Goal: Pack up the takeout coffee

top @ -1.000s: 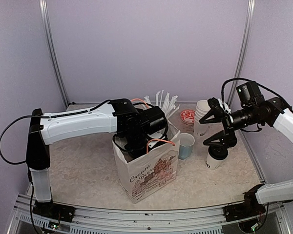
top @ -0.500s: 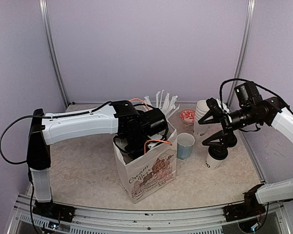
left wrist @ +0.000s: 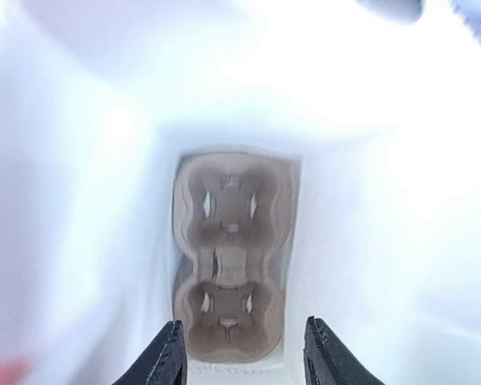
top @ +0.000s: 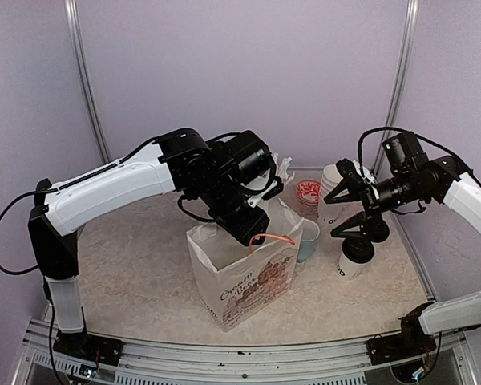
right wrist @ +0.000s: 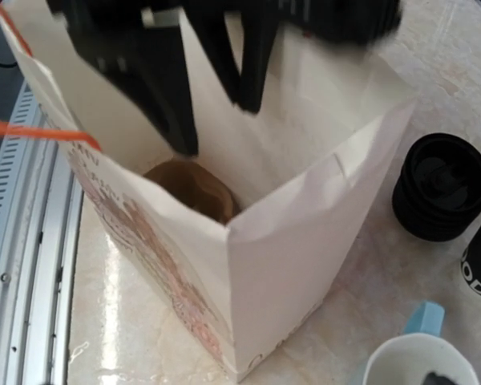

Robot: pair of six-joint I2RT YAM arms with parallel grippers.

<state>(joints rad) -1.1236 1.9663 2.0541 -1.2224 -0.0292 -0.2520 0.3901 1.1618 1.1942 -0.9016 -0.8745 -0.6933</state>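
Hanging just above the mouth of the paper bag (top: 244, 281), your left gripper (top: 251, 227) has its jaws parted with nothing between them. In its wrist view the two fingertips (left wrist: 170, 357) frame the bag's white inside, and a brown cardboard cup carrier (left wrist: 231, 257) lies flat on the bottom. The carrier's wells hold nothing.

Your right gripper (top: 343, 207) is spread wide and holds nothing. It hovers off to the right of the bag, directly above one takeout coffee (top: 354, 257). That cup stands upright on the table (top: 144, 281) with its black lid on. It sits outside the bag, near the light-blue mug (top: 306, 239).

A second printed cup (top: 327, 212) stands just behind the right fingers, at the bottom of the stack of plain cups (top: 333, 178).

From the right wrist you see the bag standing open and upright, with the carrier (right wrist: 194, 188) showing over its near corner.
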